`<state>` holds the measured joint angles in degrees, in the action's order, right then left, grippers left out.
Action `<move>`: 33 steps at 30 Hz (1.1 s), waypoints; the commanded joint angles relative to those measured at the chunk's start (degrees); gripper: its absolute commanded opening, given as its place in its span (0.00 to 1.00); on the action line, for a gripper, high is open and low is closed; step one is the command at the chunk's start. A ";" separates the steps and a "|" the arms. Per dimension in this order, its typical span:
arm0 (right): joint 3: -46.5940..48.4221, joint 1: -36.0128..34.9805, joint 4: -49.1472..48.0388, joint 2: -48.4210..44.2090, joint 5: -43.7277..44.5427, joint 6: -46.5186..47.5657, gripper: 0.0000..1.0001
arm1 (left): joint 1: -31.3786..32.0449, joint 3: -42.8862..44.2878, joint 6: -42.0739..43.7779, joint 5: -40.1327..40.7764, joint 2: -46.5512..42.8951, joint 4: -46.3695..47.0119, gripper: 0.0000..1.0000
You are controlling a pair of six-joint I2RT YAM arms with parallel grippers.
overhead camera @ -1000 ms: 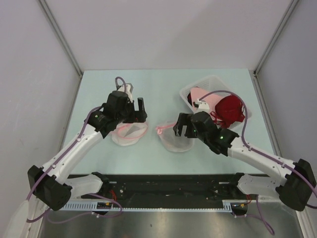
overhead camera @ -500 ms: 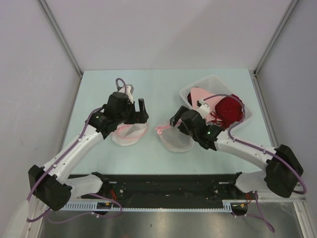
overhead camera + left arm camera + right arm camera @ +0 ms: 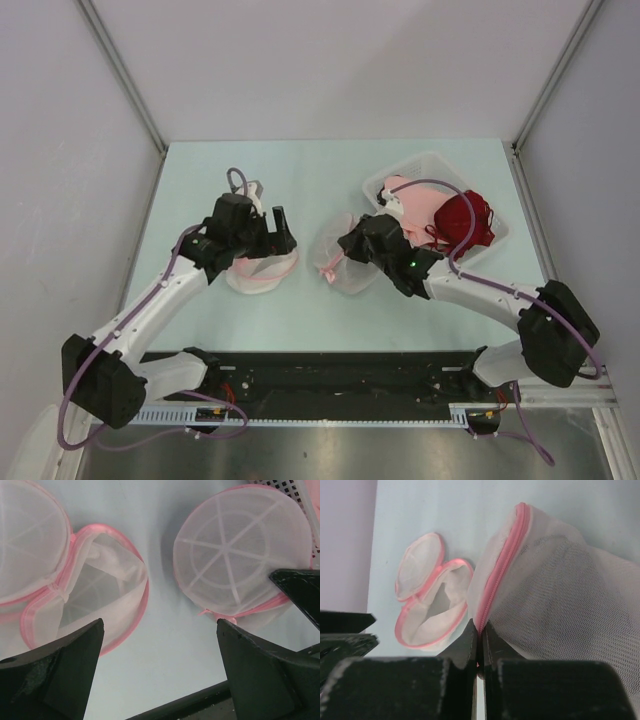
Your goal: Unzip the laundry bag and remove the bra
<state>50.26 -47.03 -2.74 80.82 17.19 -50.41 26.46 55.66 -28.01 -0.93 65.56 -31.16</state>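
Laundry bag (image 3: 338,268) sits mid-worktop, just left of the basket (image 3: 420,160), tipped up on its edge. The zip looks closed along the pink trim. No dark shape of the bra shows through the mesh in either wrist view, so you cannot confirm it is inside. Right gripper (image 3: 480,634) is pinched tight on the pink trim at the bag's rim; you cannot tell whether it has the pull tab or only the tape. Left gripper (image 3: 160,627) hangs spread wide above the worktop (image 3: 320,170), between this bag and a second bag (image 3: 262,272) that lies open and looks empty. Risks, as judged: nothing pins the bag body, so a pull from the right will likely drag or lift the whole pouch rather than run the zip. If the pinch is on tape only, it may slip off. A drag rightward could shove the bag against the basket holding the pale pink garment (image 3: 425,205) and dark red garment (image 3: 465,220). Versus one second earlier: the right gripper was spread above a bag lying flat. It has since moved left and closed, and the bag has tipped up and shifted left. The left gripper has shifted only a little.
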 commanded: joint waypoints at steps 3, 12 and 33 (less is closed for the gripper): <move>-2.61 3.95 -7.44 -6.19 -16.47 10.95 0.00 | -1.85 -6.59 -7.91 -16.62 0.09 10.83 0.99; -9.57 12.48 -19.40 -9.27 -35.64 6.03 0.00 | -1.85 -20.67 -25.49 -29.92 3.69 38.08 1.00; -11.23 14.42 -30.21 -5.94 -44.79 -2.32 0.00 | -1.94 -29.64 -35.36 -25.44 9.23 64.99 0.79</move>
<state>39.59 -32.91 -26.92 74.08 -24.32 -49.98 24.77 26.33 -61.52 -28.23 75.07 27.38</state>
